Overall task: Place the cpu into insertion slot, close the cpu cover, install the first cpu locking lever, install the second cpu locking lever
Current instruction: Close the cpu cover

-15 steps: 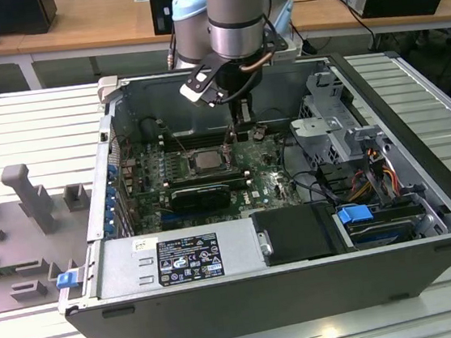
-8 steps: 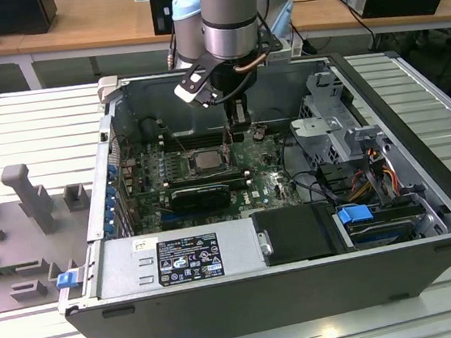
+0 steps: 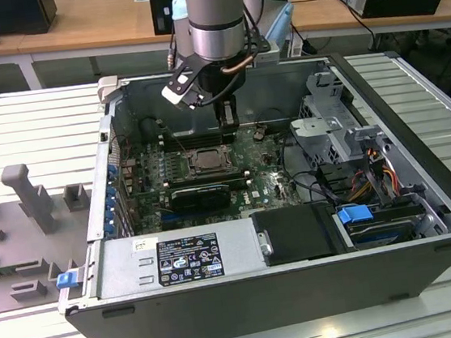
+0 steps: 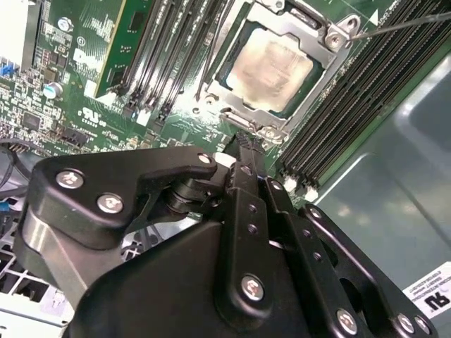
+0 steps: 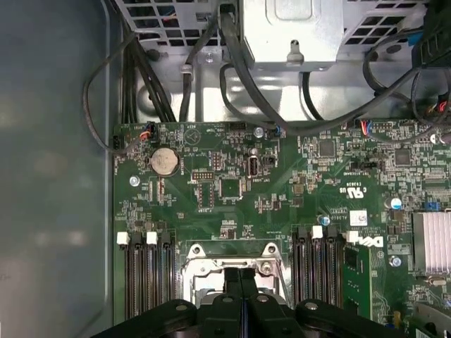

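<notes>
By my reading the first two steps are done. In the second wrist view the chip [image 4: 271, 67] lies flat in the socket [image 3: 206, 160], and the metal cover [image 4: 324, 74] appears to be folded down around it, with the chip's pale top showing through the window.

The levers look like the open part of the job. A thin rod [image 4: 402, 24] runs off from the socket's corner across the memory slots [image 4: 352, 98], and I take it for a locking lever that is not yet latched. A second thin wire [image 4: 211, 60] runs along the opposite edge of the socket, and I cannot tell whether it is hooked down.

From the exterior view, the arm drops almost straight down into the open computer case [image 3: 304, 290], which lies on its side on the ribbed worktop [image 3: 25, 126]. The wrist is vertical and the end effector [image 3: 228, 120] points at the motherboard [image 5: 232, 190].

In both wrist views the end effector [image 4: 243, 141] [image 5: 239, 278] is narrow, its two fingers pressed together with nothing between them. Its tip sits just beside the socket's edge, low over the board. I cannot say whether it is touching the frame or a lever
</notes>
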Robot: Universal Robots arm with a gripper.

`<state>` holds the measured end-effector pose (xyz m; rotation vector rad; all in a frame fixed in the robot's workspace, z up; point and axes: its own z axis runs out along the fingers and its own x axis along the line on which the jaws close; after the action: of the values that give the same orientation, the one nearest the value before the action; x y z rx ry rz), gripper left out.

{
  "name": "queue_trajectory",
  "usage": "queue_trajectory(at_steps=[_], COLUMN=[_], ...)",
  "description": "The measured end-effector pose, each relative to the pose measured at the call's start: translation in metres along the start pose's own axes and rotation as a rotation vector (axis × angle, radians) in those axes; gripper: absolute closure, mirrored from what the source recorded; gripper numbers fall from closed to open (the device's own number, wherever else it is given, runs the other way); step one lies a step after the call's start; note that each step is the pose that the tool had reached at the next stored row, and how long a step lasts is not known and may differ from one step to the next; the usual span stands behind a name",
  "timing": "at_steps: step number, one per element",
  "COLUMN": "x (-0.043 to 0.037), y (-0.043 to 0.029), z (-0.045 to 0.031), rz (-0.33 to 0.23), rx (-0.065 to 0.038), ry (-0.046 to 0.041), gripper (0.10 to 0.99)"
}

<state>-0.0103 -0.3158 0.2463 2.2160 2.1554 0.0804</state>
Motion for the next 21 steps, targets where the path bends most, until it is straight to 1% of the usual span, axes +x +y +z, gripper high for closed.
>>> queue_trajectory(at_steps=[14,17,19,21], x=[-0.0004,-0.0006,-0.0006,-0.0007], y=[-0.0155,-0.021,-0.0231,-0.0262], z=[-0.001,-0.0011,0.0005,0.0064], rz=[0.0,0.0,0.0,-0.001], rx=[0.0,0.0,0.0,0.002], ry=[0.0001,0.0003,0.0001,0.0007], gripper=[0.98,0.98,0.98,0.98])
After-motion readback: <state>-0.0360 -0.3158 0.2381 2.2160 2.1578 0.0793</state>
